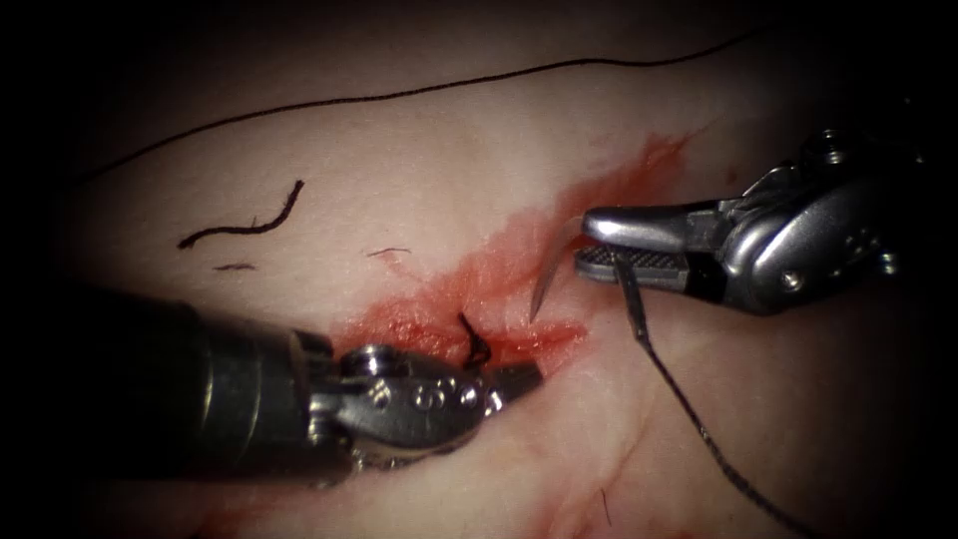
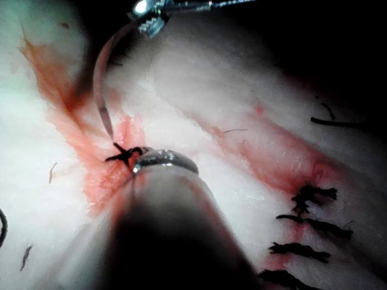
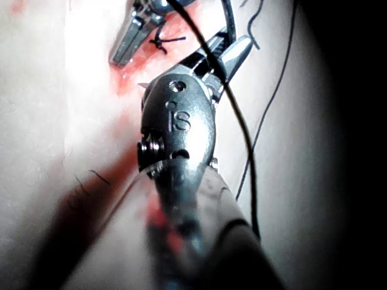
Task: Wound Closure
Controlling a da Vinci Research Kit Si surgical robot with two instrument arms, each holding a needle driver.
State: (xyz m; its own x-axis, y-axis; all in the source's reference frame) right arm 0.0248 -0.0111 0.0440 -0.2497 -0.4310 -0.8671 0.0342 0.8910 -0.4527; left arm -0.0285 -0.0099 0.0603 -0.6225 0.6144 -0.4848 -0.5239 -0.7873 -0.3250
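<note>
Endoscope: R tool (image 1: 584, 245) jaws clamped on needle (image 1: 551, 271) near its tail end; tip free, above red fluid (image 1: 479, 279) along cut (image 1: 544, 334). Thread (image 1: 689, 399) trails down-right. L tool (image 1: 514, 379) jaws closed beside knot (image 1: 474, 344), holding nothing visible.

L wrist: needle (image 2: 100, 84) arcs toward knot (image 2: 124, 154).

R wrist: thread (image 3: 239, 121) crosses R tool (image 3: 227, 57).
</note>
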